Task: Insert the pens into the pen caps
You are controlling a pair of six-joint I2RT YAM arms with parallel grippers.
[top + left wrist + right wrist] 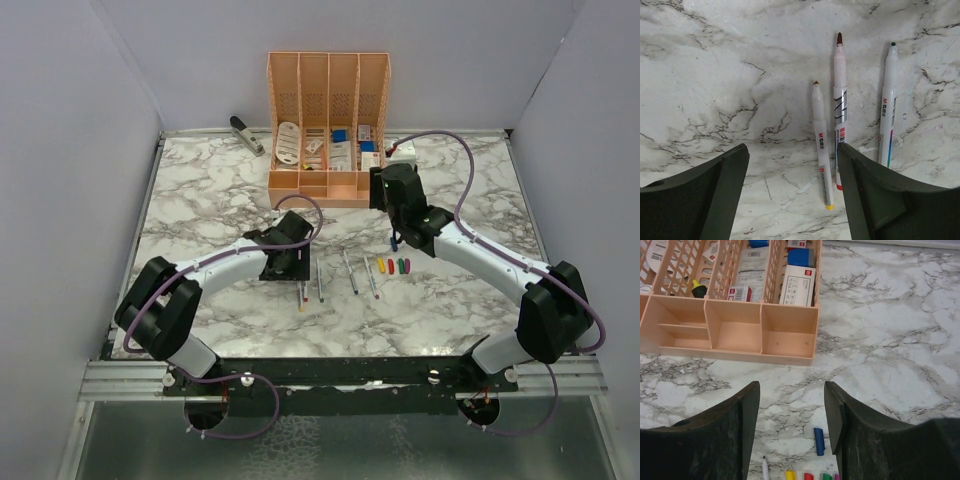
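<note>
Marble-patterned tabletop [200, 200] spreads beneath both arms. Low over it, the left gripper [792, 150] has its jaws wide apart and holds nothing. A yellow-ended pen [821, 150] lies flat on the marble inside the gap, close to the right-hand finger. A red-tipped pen [840, 100] just beside it runs under that finger, and a third pen [888, 110] lies outside the jaws, farther right.

The right gripper [791, 390] hangs above the table, its jaws parted and empty. A blue cap [818, 441] lies alone below it, near a row of caps [394, 266] in yellow, red, green and magenta. Two more pens [350, 270] lie between that row and the left gripper.

Beyond the right gripper stands an orange organizer [325, 195] stocked with stationery. A grey stapler [246, 134] sits at the far left. Plain pale walls [80, 100] enclose three sides.
</note>
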